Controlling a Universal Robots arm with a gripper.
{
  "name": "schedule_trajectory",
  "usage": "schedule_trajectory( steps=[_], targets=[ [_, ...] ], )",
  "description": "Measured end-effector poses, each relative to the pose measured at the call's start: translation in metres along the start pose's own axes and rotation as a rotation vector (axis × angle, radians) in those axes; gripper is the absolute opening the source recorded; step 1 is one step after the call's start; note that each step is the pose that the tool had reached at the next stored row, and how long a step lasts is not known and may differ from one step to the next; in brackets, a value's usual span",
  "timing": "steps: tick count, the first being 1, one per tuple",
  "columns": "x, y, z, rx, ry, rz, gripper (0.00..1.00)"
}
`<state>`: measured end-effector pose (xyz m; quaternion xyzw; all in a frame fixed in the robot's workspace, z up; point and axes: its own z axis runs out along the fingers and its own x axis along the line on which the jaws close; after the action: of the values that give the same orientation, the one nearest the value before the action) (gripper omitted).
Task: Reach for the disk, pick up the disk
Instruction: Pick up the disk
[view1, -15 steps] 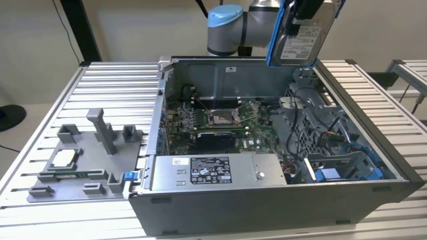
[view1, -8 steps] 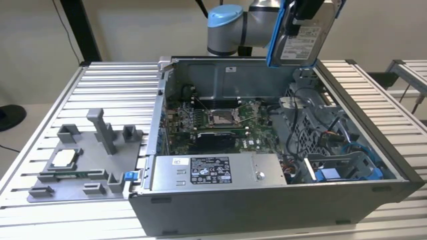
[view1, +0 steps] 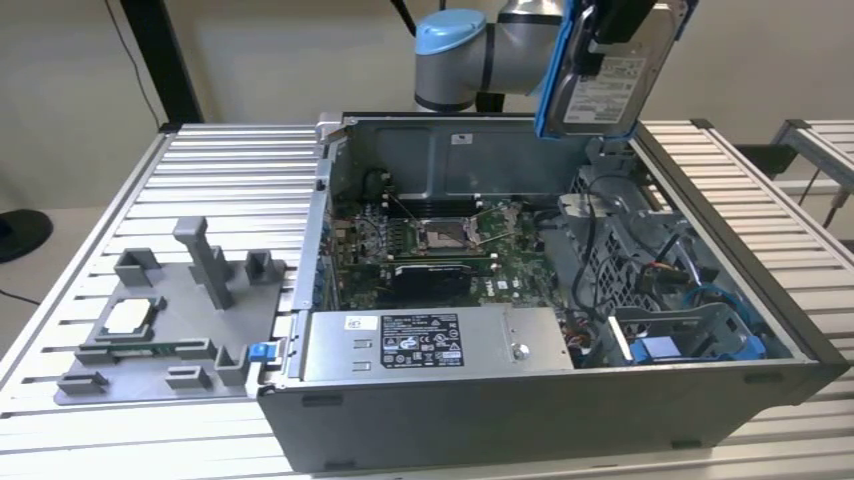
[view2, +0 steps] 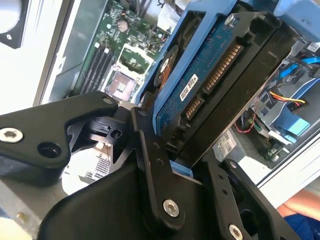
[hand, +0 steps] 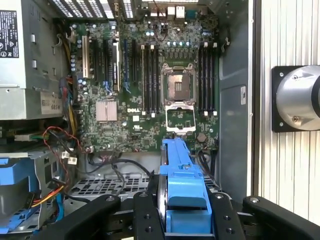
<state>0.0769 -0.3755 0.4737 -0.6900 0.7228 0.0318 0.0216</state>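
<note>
**Disk lifted clear of the open computer case**

We start closest in, at the gripper: in the second wrist view its black fingers clamp the disk, whose blue circuit-board side and connector row face the camera. In the first wrist view we see the blue carrier frame of the disk standing between the black linkages, edge-on.

Below the grasp lies the open computer case, with its motherboard and the empty processor socket in plain sight. The grey power-supply box sits along the case's near wall in the exterior view, and a blue drive bay sits toward the exterior view's right.

In the exterior view we find the disk held upright above the far right corner of the case, well above its rim, its label facing us. A grey fixture rests on the slatted table on the exterior view's left.
</note>
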Motion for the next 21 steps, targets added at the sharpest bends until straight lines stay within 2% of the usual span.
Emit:
schedule_trajectory(
  steps=[21],
  targets=[
    [0.018, -0.0033, 0.0004, 0.0001, 0.0, 0.0, 0.0]
  ],
)
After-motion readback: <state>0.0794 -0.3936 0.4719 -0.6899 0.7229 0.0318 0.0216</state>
